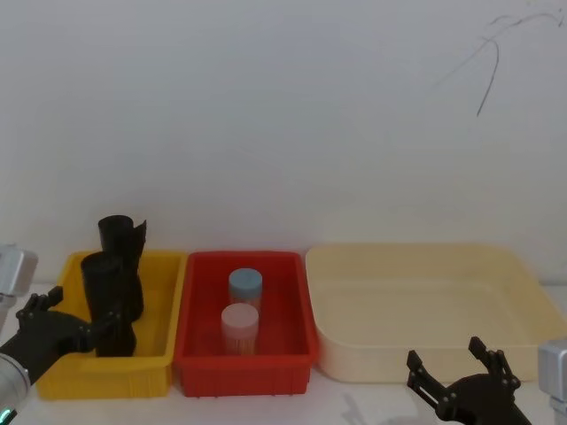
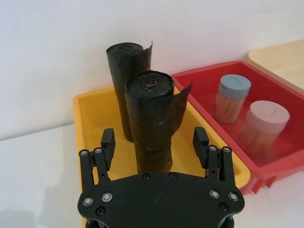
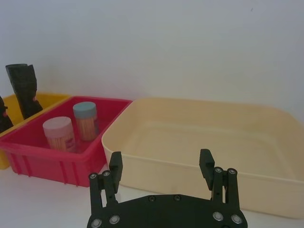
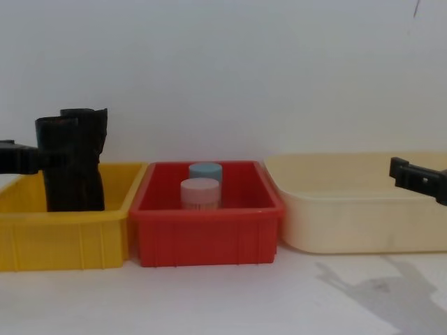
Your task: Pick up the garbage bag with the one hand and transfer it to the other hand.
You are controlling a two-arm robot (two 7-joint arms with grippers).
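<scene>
Jaws of left gripper [image 2: 154,138] spread either side of upright garbage bag [image 2: 152,118] in yellow bin [image 2: 90,114]; jaws of right gripper [image 3: 160,159] spread too, low before cream tray [image 3: 190,172].

**Colour rundown of the bench, for anyone curious**

Both rolls are matte black with small red marks: the garbage bag [image 1: 106,288] and the other roll [image 1: 121,235]. One bin [image 1: 115,376] is bright yellow, the next bin [image 1: 244,372] is solid red, and the big tray [image 1: 425,354] is pale cream.

One jar [image 1: 245,285] has a dusty blue lid and the other jar [image 1: 239,323] has a soft pink one. Both look tan and finely streaked inside.

The left gripper [image 2: 154,137] and right gripper [image 3: 160,159] are black, dotted with silver screw heads [image 2: 107,196]. The left arm [image 1: 11,372] is silver with a speck of teal glow.

The wall [image 1: 266,115] and table [image 4: 223,300] are white, and there's a thin grey scribble [image 1: 485,75] on the wall.
</scene>
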